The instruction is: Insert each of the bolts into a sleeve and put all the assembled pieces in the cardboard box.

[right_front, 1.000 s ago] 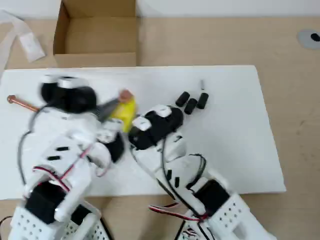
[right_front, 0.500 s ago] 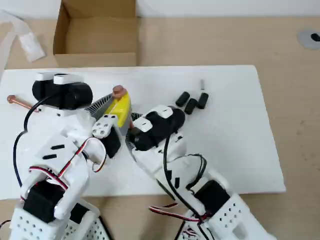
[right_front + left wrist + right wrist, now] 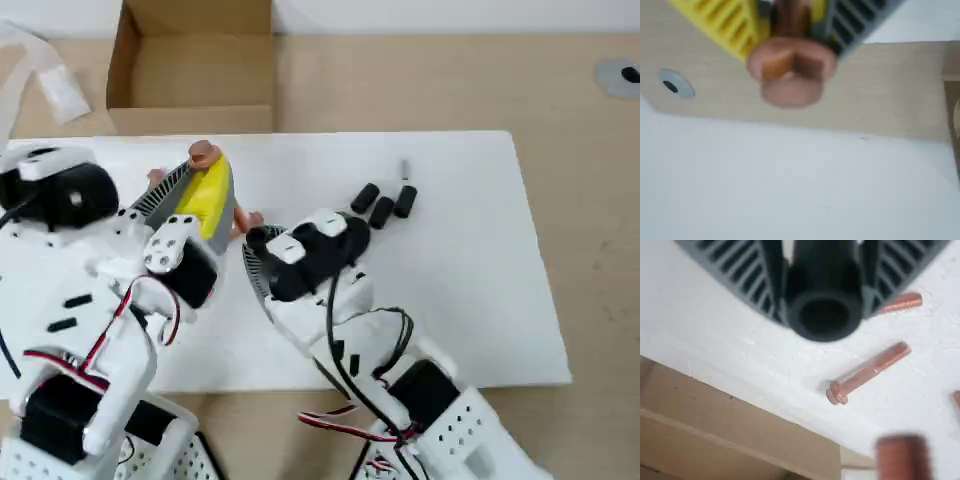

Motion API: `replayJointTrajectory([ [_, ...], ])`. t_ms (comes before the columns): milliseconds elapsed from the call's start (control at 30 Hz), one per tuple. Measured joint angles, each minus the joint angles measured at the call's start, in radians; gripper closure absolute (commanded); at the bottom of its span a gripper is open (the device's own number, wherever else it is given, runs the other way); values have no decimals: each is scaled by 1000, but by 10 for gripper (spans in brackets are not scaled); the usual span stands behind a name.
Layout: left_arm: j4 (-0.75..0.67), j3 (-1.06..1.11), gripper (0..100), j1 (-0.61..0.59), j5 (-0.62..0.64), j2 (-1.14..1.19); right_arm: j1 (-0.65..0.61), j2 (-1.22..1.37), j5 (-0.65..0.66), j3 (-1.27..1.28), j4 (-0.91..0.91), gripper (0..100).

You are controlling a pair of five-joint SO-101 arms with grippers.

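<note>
My left tool [image 3: 203,168] grips a bolt [image 3: 790,70] near the box [image 3: 190,118]. My right tool [image 3: 252,250], farther from the box, clamps a sleeve [image 3: 824,312]. Bolt and sleeve are not yet joined and no piece is boxed. Three sleeves [image 3: 384,206] and loose bolts [image 3: 867,372] wait.

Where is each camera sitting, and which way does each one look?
High view: above the table, looking down on the white board, box, left arm and right arm.
Left wrist view: on the left arm, looking past the left gripper, shut on a bolt, across the board to the table.
Right wrist view: on the right arm, looking past the right gripper, shut on a sleeve, down at loose bolts.
Shared: high and left wrist views both show the table's grey disc.
</note>
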Motion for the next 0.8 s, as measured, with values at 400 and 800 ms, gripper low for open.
replayJointTrajectory([
  [400,0,54,995,46,0,0,0,0,2,0,0,988],
  [800,0,75,995,43,-31,0,0,0,2,0,0,988],
])
